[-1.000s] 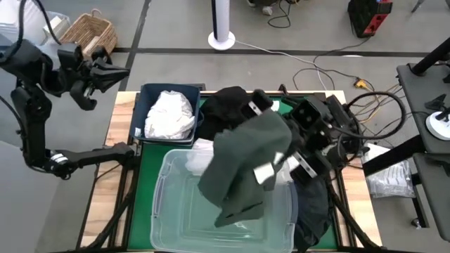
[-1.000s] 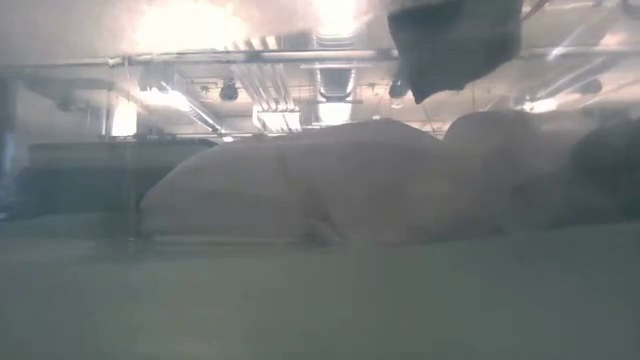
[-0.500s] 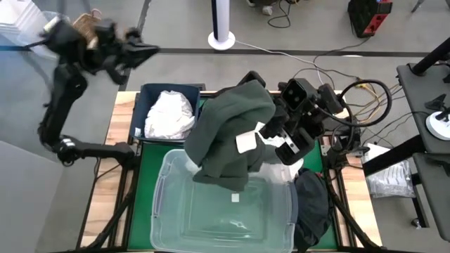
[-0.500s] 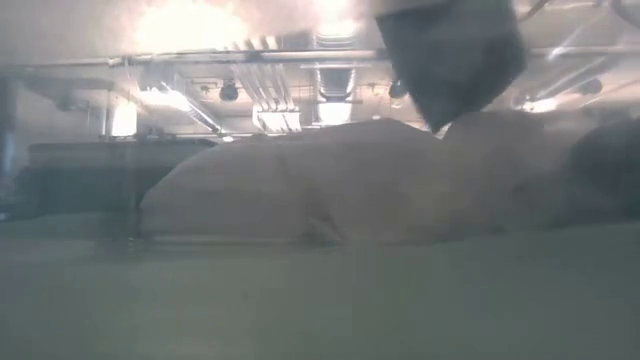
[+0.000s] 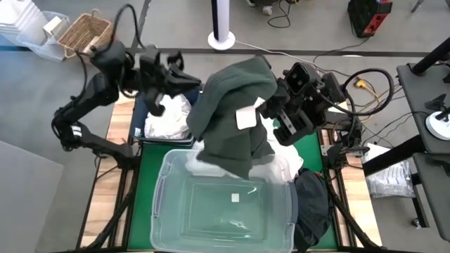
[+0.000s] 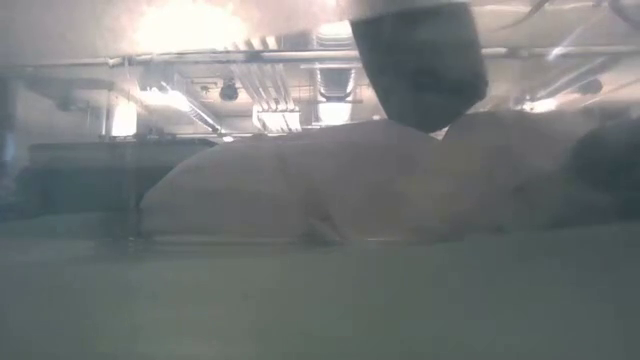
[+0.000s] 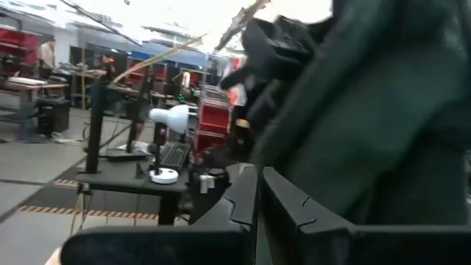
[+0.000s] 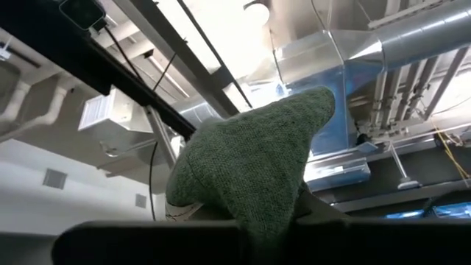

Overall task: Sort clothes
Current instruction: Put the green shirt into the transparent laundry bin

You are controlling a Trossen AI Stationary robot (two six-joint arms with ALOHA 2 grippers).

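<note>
A dark green garment [image 5: 232,123] with a small white tag [image 5: 246,117] hangs high over the far rim of the clear plastic tub [image 5: 169,211]. My right gripper [image 8: 265,215] is shut on it. The garment's lower end [image 6: 420,70] hangs clear above a pile of white clothes [image 6: 300,180]. My left gripper [image 7: 257,195] is shut and reaches in level from the left, over the navy bin [image 5: 144,95], close to the garment's left side. More white clothes [image 5: 169,116] lie in that bin. My right gripper pinches a bunched fold of the green garment [image 8: 254,184] between its two fingers, coming at it slanting upward from the table's right. A peak of the knit stands above the fingers, and the rest drapes down, lifted clear of the tub. My left gripper: I cannot tell whether its shut fingertips [image 7: 254,177] touch the garment's side [image 7: 383,132].
A black garment [image 5: 309,204] lies at the tub's right. White clothes [image 5: 281,165] rest by the tub's far right corner. Cables [image 5: 365,84] trail off the table's right side. A wicker basket [image 5: 84,31] stands on the floor at far left.
My left gripper has swung in from beyond the table's left edge toward the green garment, staying shut. My right gripper has carried the garment toward the far edge and a little left. The garment has moved from over the tub's middle to over its far rim.
</note>
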